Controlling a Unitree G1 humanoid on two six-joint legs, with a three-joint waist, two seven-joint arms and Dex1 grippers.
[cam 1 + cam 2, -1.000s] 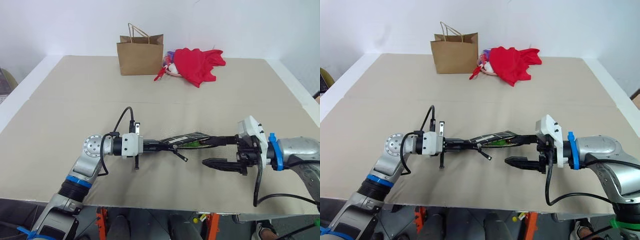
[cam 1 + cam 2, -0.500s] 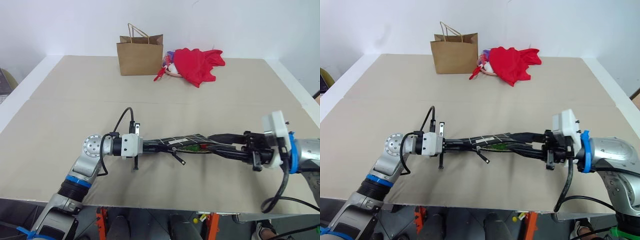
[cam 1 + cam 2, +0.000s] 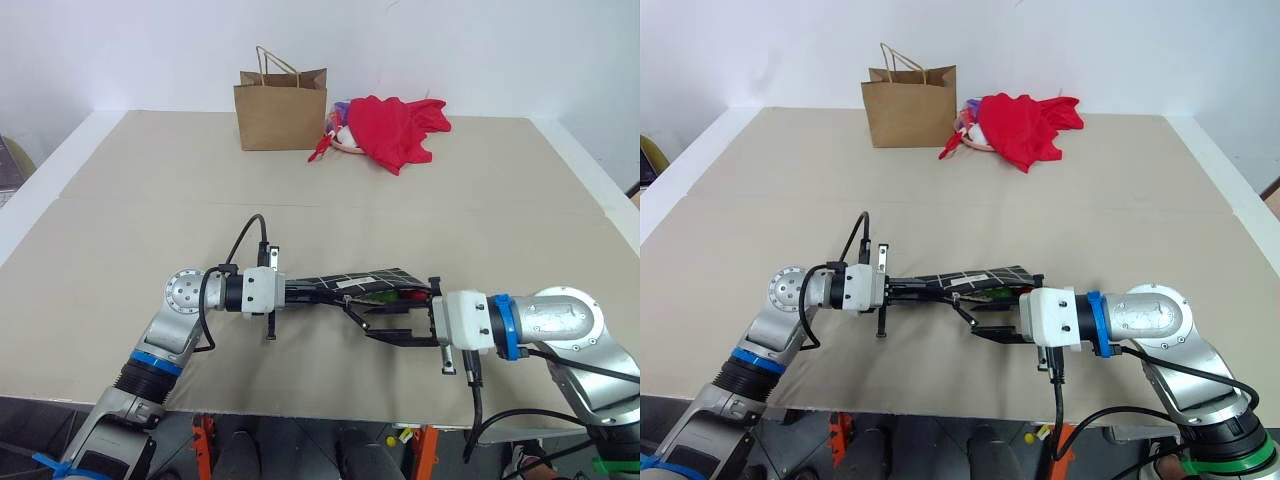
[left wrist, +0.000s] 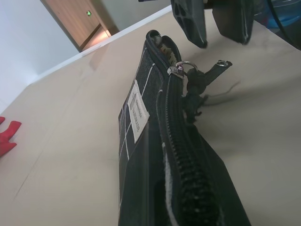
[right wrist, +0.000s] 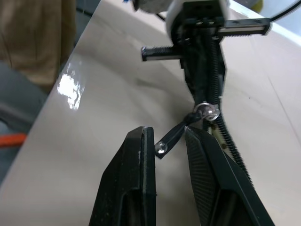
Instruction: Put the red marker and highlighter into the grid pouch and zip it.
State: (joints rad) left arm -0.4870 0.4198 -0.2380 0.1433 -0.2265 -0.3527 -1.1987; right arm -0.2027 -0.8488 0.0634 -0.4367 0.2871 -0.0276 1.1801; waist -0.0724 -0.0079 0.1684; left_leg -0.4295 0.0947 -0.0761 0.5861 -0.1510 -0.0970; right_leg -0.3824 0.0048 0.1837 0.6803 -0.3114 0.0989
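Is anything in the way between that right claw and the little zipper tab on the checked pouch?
Nothing visible. The zipper pull hangs free off the grid pouch, its tip already in the gap between the right gripper's fingers. The left gripper holds the pouch's other end.

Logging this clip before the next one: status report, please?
Left pincer shut on the grid pouch, held above table. Right pincer open, fingers either side of zipper pull, not clamped. Nothing in the way.
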